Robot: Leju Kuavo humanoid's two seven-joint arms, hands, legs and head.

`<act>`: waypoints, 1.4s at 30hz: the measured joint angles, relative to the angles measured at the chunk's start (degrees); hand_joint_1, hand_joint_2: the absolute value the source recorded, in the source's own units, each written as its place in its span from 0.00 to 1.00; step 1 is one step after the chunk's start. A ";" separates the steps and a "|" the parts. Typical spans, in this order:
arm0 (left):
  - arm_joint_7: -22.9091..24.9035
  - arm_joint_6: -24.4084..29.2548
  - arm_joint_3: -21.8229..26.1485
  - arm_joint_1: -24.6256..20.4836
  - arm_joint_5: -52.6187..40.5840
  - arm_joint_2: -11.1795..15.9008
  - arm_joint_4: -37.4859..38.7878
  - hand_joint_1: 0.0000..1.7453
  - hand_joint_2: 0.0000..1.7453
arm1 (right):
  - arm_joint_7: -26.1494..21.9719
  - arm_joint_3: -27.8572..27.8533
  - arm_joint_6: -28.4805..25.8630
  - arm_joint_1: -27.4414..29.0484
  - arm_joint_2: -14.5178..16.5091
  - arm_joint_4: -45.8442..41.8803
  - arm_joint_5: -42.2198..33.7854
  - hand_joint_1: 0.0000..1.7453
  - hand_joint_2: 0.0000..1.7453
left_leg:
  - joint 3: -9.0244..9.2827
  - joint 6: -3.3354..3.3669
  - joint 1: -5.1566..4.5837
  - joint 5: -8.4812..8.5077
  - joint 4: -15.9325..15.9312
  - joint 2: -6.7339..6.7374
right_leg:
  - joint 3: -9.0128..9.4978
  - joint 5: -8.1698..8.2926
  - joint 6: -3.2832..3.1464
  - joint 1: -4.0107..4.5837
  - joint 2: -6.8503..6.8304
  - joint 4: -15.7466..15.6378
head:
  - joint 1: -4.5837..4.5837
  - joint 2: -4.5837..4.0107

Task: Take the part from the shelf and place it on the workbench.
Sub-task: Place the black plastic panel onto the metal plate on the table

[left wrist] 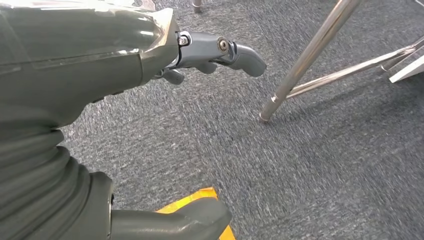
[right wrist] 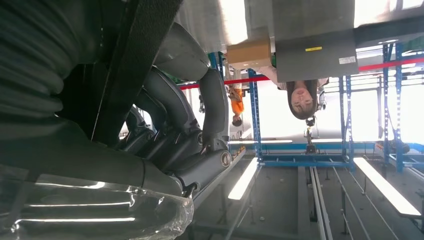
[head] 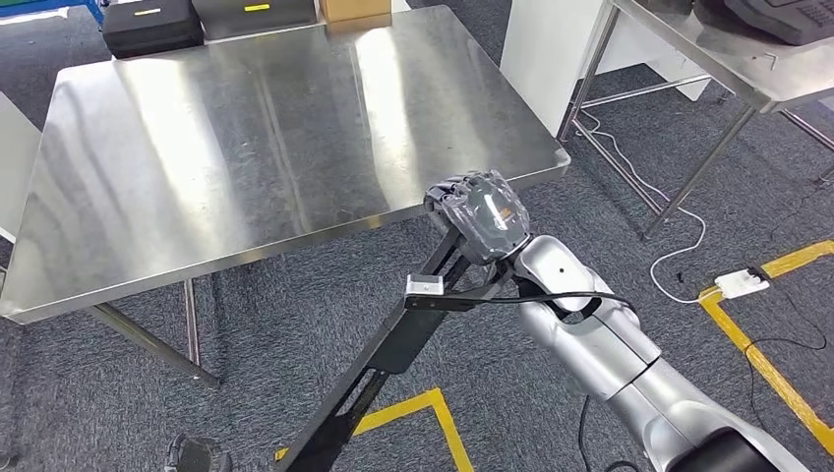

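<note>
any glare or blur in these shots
Head view: bright streaks of glare across the steel workbench. Left wrist view: carpet slightly smeared, the left robot hand sharp. Right wrist view: background blown out behind the right robot hand gripping the dark part.

A white power strip (head: 741,284) lies on the grey carpet (head: 629,118) beside yellow floor tape (head: 757,359) (its cable (head: 639,177) trails toward a second metal table (head: 728,69)). Black cases (head: 152,25) and a cardboard box (head: 354,10) sit beyond.

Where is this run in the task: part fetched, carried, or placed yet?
Fetched: the right hand grips the long black part, off the shelf. In hand: it sits at the near edge of the workbench, the part hanging down toward the floor. Left: setting it on top. The left hand holds nothing.
</note>
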 joint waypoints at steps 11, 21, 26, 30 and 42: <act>-0.11 0.20 0.00 -0.05 0.44 0.00 0.05 0.00 1.00 | 0.00 0.21 0.24 -0.16 0.01 -0.14 0.51 0.93 1.00 | -0.03 2.52 -0.41 -0.15 0.54 0.09 | -1.09 -1.62 1.91 -0.89 -0.11 2.51 | 0.08 0.00; 0.17 0.15 -0.02 -0.12 0.34 -0.11 0.05 0.00 1.00 | 0.42 0.30 0.63 0.10 -0.57 -0.34 1.58 0.93 1.00 | 0.05 2.66 -1.14 -0.16 0.68 -0.56 | 0.45 -2.57 0.29 0.58 -0.05 2.37 | 0.07 0.00; 0.36 0.13 -0.08 -0.09 0.13 -0.08 0.05 0.00 1.00 | 0.74 0.27 0.56 0.12 -0.79 -0.47 1.97 0.93 1.00 | -0.77 1.01 -0.88 -1.46 2.39 -0.57 | 1.59 -1.50 -1.14 -0.04 -0.35 0.42 | -0.06 0.00; 0.58 0.13 -0.17 -0.07 -0.07 0.08 0.09 0.00 1.00 | 0.76 0.38 0.56 0.36 -0.80 -0.49 2.20 0.93 1.00 | -6.67 -0.92 0.45 -7.69 14.86 0.02 | 1.76 -1.37 -1.60 -0.27 -0.54 0.22 | -0.42 0.00; 0.65 0.13 -0.37 -0.36 -0.42 -0.06 0.12 0.00 1.00 | 0.76 0.15 0.47 0.73 -1.27 -0.77 2.57 0.93 1.00 | 0.23 0.55 1.26 -0.46 0.73 0.55 | -0.10 -4.09 0.65 -0.03 -0.96 4.29 | -0.40 0.00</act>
